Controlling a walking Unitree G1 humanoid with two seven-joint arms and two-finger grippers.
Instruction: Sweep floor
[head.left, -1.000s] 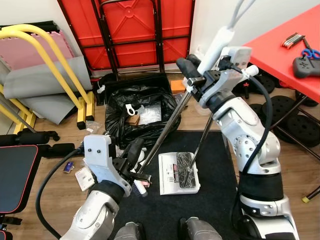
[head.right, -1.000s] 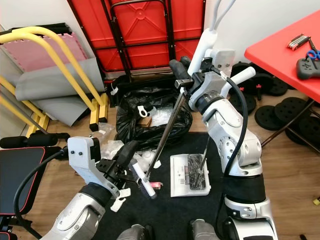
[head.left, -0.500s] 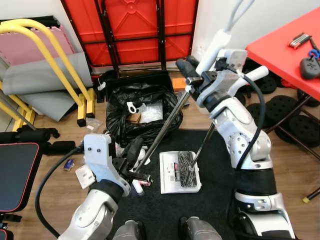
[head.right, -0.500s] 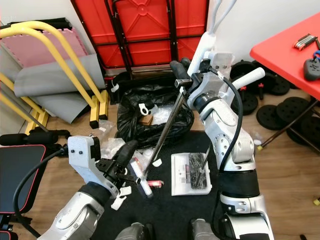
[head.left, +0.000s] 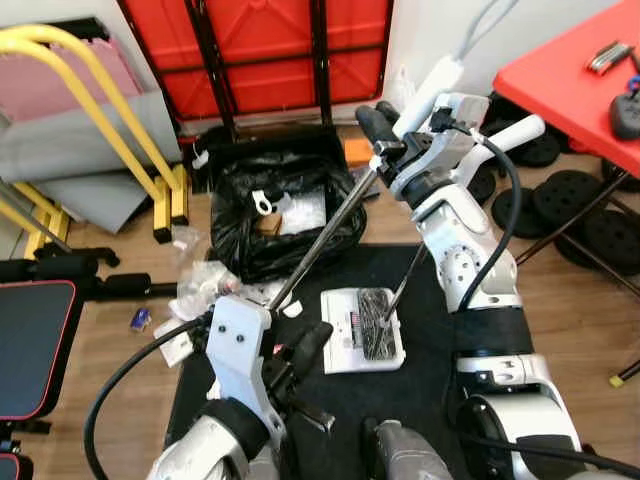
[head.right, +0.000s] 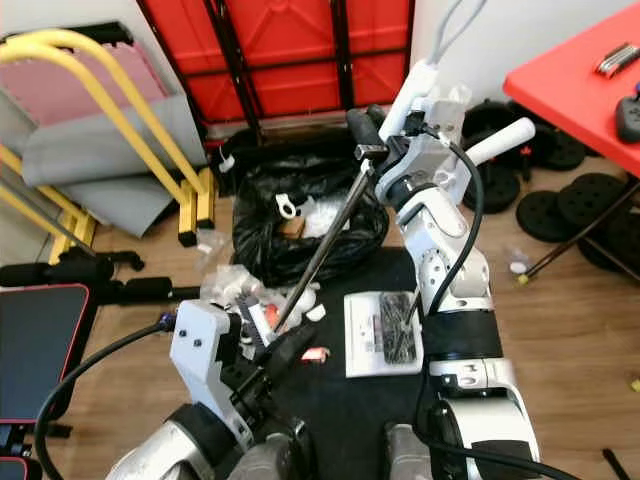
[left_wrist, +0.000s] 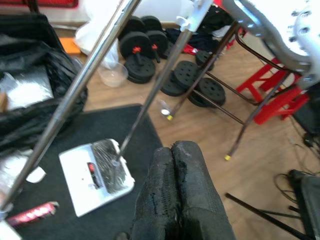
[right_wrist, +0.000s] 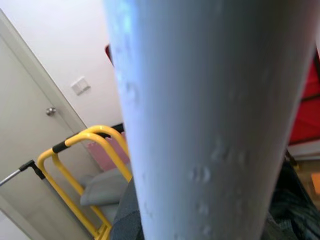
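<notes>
Left-wrist view, left pincer (left_wrist: 180, 197): fingers pressed together, holding nothing.
Right pincer (head.left: 385, 150): clamped on broom pole (head.left: 318, 238).
Risk: one-handed pole may swing, scattering litter (head.left: 205, 285) at 9 o'clock of dustpan (head.left: 362, 330).

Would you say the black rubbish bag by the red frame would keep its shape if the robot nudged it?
Probably not. The black rubbish bag has thin, crinkled, slumping walls, so it would likely fold. It seems light: it holds what look like plastic wrap and a card scrap. Its open mouth might spill them.
</notes>
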